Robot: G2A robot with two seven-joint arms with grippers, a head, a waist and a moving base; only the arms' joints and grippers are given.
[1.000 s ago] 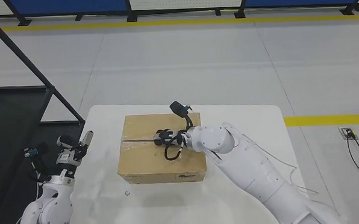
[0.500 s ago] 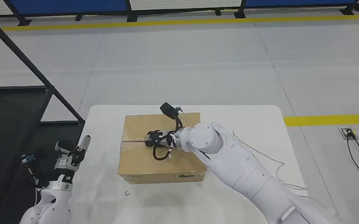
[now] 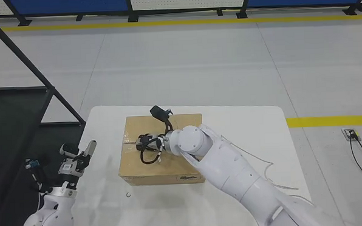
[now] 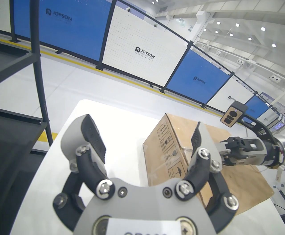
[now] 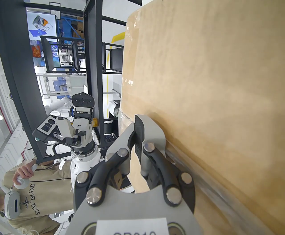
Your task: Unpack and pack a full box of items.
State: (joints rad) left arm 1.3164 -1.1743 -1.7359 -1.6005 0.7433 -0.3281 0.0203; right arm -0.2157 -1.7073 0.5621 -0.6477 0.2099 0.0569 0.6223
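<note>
Box (image 3: 184,163) sealed, long axis left-right; right gripper (image 3: 140,141) fingers together; left gripper (image 4: 143,125) spread.

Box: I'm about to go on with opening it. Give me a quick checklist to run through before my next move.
1. Box sits flat on the table, flaps closed: ok.
2. Right hand is over the box top at the seam tape, shut: ok.
3. Right hand is actually pressing on the tape: cannot tell.
4. Tape already cut through: cannot tell.
5. Left hand is open, holds nothing and is apart from the box: ok.
</note>
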